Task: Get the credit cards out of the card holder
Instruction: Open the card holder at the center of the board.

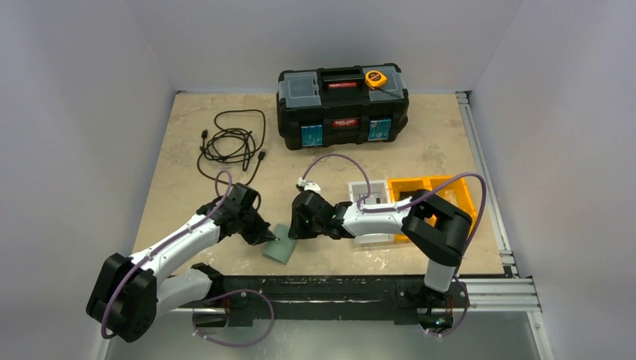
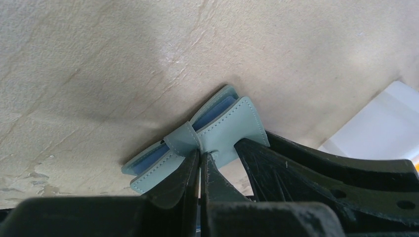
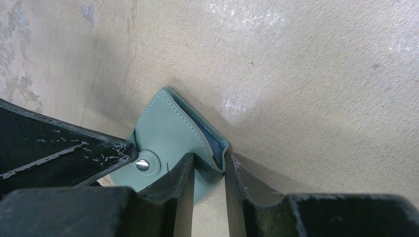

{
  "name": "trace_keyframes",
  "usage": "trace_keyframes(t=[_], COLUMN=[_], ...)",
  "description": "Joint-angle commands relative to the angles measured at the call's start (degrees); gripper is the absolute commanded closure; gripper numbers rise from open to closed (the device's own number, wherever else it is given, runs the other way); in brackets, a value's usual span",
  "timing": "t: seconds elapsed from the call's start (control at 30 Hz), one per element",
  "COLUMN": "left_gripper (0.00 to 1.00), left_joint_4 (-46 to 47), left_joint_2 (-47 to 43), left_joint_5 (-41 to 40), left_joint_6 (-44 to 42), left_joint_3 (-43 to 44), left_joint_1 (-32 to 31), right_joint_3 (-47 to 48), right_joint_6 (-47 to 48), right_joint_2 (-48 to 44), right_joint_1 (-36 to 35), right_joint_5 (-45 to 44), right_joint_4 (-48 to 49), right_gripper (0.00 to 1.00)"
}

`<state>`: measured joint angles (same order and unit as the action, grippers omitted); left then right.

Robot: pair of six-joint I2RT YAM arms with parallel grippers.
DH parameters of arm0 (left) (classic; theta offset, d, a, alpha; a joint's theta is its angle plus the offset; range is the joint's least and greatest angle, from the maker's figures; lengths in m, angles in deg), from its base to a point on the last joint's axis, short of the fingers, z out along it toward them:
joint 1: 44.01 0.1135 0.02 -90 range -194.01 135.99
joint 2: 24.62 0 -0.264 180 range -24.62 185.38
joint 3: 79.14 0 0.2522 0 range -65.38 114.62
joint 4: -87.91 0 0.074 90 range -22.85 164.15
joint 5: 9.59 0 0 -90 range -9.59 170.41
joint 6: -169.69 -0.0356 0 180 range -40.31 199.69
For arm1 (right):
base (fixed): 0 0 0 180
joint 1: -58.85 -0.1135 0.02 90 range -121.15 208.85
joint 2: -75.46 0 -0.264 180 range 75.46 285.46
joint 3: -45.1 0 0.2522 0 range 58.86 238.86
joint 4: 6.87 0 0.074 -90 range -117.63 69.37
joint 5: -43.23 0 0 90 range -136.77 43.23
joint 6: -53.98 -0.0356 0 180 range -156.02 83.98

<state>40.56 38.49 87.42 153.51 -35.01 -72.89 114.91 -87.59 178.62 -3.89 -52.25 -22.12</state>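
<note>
Both tools hold the wallet (image 1: pixel 280 247) | my left tool (image 2: pixel 200 160) pinched on its tab (image 2: pixel 182 139), right tool (image 3: pixel 207 165) clamped on a corner | long axis roughly near-far | open desk (image 1: pixel 360 161) beyond.

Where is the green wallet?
In the top view the wallet lies at the front of the table, between the left gripper and right gripper.

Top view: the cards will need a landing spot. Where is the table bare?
Bare: the stretch between the toolbox and the orange bin, and the near strip in front of the white bin. Crowded: around the card holder, where the left gripper and right gripper meet.
</note>
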Motion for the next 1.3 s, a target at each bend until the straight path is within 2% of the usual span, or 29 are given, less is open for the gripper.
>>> trace_keyframes(t=[0.0, 0.3, 0.4, 0.5, 0.6, 0.73, 0.97, 1.27], left_gripper=[1.00, 1.00, 1.00, 1.00, 0.83, 0.75, 0.75, 0.71], left_joint_4=[6.13, 8.76, 5.78, -0.15, -6.64, -10.42, -10.44, -6.30], left_joint_2=[-5.04, -10.37, -10.70, -8.91, -5.99, -2.70, 5.91, 14.46], left_joint_5=[13.42, 21.33, 20.75, 17.28, 8.11, -0.98, -10.40, -12.69], left_joint_6=[-1.92, -5.32, -8.39, -15.59, -20.60, -22.26, -22.72, -21.64], left_joint_3=[-0.89, -3.88, -2.93, 1.27, 6.03, 9.35, 12.73, 14.38], left_joint_1=[2.63, 7.23, 7.47, 7.05, 4.31, -0.39, -6.47, -10.97], right_joint_3=[0.03, 2.08, 2.47, 2.56, 3.01, 3.27, 2.01, -0.33], right_joint_6=[1.54, 2.68, 3.00, 3.96, 5.12, 7.00, 8.01, 7.73], right_joint_2=[4.21, 5.42, 5.32, 4.59, 4.53, 4.95, 4.20, 4.14], right_joint_1=[-0.46, -0.43, -0.41, -0.42, -0.45, -0.30, 0.27, 2.53], right_joint_5=[-4.68, -5.25, -5.70, -6.34, -5.81, -3.59, -0.40, 4.18], right_joint_4=[-4.12, -6.35, -7.02, -6.97, -6.78, -5.84, -3.83, -0.55], right_gripper=[1.00, 1.00, 1.00, 1.00, 1.00, 1.00, 1.00, 1.00])
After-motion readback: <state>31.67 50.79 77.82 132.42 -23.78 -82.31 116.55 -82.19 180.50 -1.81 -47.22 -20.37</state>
